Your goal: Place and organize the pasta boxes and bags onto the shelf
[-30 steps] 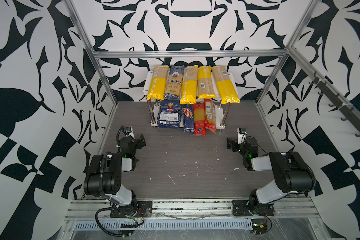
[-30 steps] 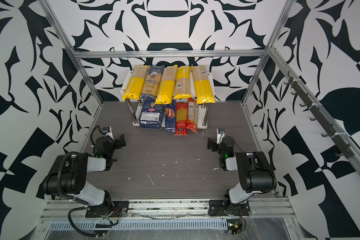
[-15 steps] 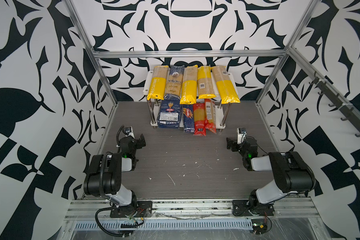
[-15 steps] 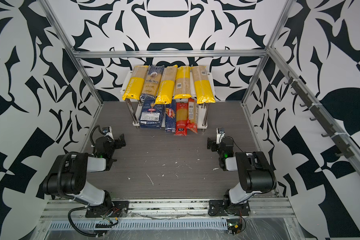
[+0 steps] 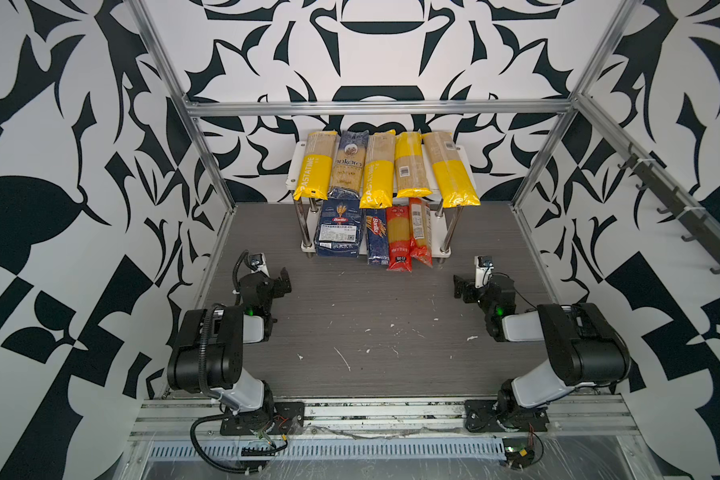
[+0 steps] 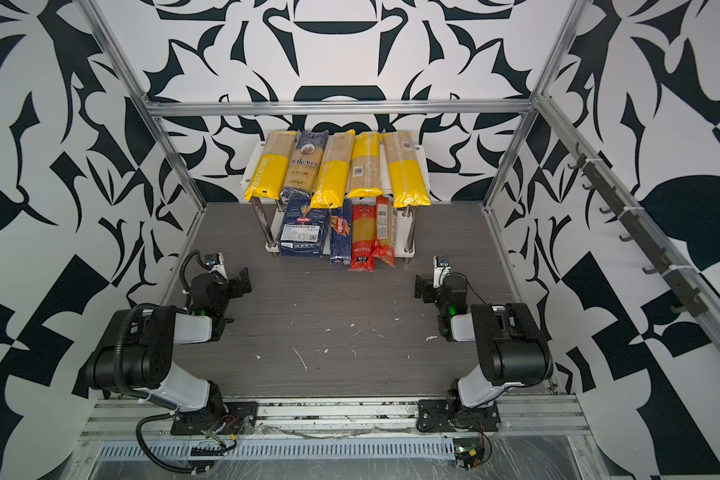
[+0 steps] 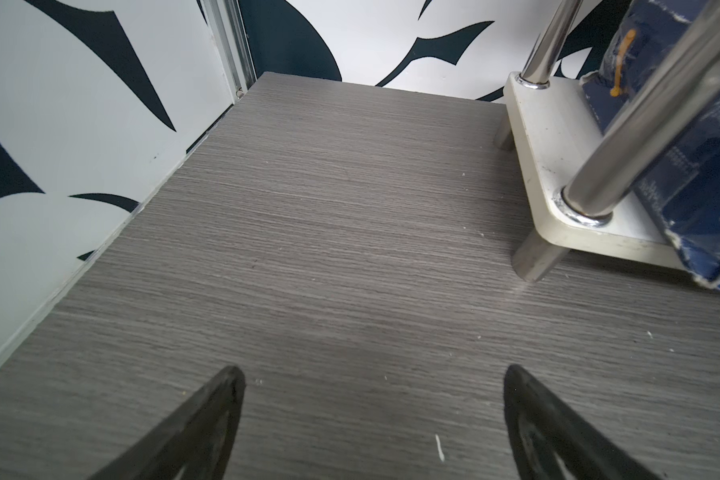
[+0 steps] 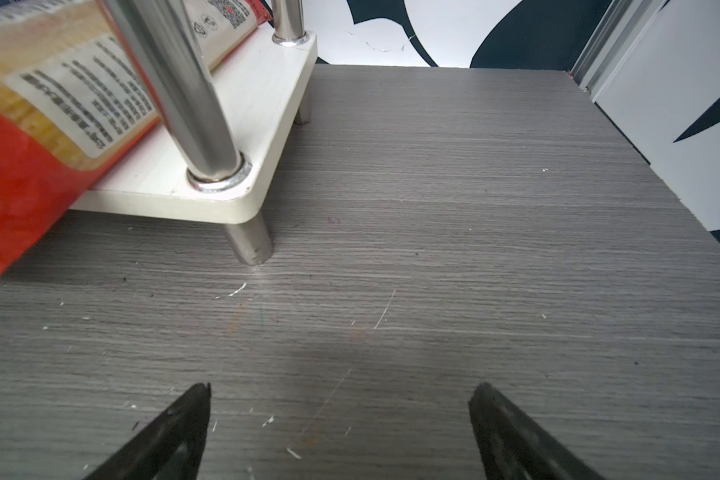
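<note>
Plainly, every pack is sitting on the shelf (image 5: 296,166), which is standing at the far middle of the grey table (image 5: 371,324) against the patterned back wall (image 5: 375,62). Across the upper board five bags are lying side by side with their near ends hanging over the front edge: from left to right, the first yellow bag (image 5: 313,172), the dark-blue ankara bag (image 5: 348,166), the second yellow bag (image 5: 378,174), the third yellow bag (image 5: 410,168) and the fourth yellow bag (image 5: 452,174). On the lower board the wide Barilla box (image 5: 336,230) is lying at the left, the narrow Barilla box (image 5: 377,239) just right of it, and the left red bag (image 5: 399,241) and right red bag (image 5: 420,232) are lying pressed together further right; all four are poking out past the board's near edge. The left gripper (image 5: 282,281) is hanging low over the table, near and left of the shelf, with its fingers spread wide and gripping no pack; in the left wrist view its fingertips (image 7: 221,399) are framing bare tabletop, while the near-left post (image 7: 641,124) and a worn corner of the wide Barilla box are showing farther off to the scene's right, well apart from them. The right gripper (image 5: 459,286) is hanging likewise near and right of the shelf, fingers also gaping wide; in the right wrist view its fingertips (image 8: 188,411) are framing scratched tabletop, and the right red bag's overhanging end and the near-right post (image 8: 175,83) are lying beyond them to the scene's left, clear of both tips.
</note>
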`<state>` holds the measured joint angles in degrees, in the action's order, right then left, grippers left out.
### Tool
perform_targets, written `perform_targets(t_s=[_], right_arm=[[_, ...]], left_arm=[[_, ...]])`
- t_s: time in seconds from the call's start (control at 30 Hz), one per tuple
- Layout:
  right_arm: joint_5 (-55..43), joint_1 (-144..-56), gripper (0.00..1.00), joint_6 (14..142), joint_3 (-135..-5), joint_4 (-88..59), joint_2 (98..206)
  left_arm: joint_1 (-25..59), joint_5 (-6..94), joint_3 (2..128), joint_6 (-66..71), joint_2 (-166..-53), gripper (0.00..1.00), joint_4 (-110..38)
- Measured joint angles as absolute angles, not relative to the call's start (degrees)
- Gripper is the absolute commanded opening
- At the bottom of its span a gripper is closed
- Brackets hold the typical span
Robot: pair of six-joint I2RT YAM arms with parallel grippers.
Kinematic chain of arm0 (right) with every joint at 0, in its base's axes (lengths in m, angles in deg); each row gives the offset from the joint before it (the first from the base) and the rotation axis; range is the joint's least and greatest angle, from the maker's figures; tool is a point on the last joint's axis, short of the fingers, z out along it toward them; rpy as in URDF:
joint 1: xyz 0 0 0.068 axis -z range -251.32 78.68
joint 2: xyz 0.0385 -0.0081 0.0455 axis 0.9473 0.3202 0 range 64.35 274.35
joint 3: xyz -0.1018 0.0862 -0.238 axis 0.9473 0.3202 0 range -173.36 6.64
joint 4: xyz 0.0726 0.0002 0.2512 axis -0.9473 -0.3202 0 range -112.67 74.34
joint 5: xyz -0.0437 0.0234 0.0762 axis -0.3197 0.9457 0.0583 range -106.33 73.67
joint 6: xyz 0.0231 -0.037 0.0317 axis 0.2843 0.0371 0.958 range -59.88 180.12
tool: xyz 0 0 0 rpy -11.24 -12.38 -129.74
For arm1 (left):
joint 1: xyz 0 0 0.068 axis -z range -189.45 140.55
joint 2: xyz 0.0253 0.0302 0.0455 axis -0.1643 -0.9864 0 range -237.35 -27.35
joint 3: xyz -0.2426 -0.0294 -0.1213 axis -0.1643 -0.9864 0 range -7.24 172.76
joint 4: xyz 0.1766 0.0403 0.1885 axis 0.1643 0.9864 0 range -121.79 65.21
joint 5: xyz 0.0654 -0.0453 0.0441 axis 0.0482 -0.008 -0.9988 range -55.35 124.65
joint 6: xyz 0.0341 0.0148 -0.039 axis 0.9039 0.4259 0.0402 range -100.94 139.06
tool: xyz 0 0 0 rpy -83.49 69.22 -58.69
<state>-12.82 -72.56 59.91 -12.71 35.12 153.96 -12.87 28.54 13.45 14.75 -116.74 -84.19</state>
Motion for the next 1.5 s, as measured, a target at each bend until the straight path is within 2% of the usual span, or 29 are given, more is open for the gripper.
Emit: perform_targets(t_s=[0.47, 0.8, 1.03, 1.5], right_arm=[[-14.22, -72.56, 1.0, 60.02, -12.78, 34.57, 153.37], [-13.61, -72.56, 1.0, 60.07, -10.55, 34.57, 146.98], [-14.05, -72.56, 1.0, 60.13, -10.66, 35.97, 153.87], [-14.51, -72.56, 1.0, 60.13, -12.3, 35.1, 154.04]], left_arm=[[-12.87, 28.54, 13.45, 14.75, -116.74, 0.99, -84.17], [-12.87, 28.54, 13.43, 14.75, -116.74, 0.99, -84.17], [-12.87, 28.54, 13.45, 14.75, -116.74, 0.99, -84.17], [-12.87, 28.54, 13.45, 14.75, -116.74, 0.99, -84.17]])
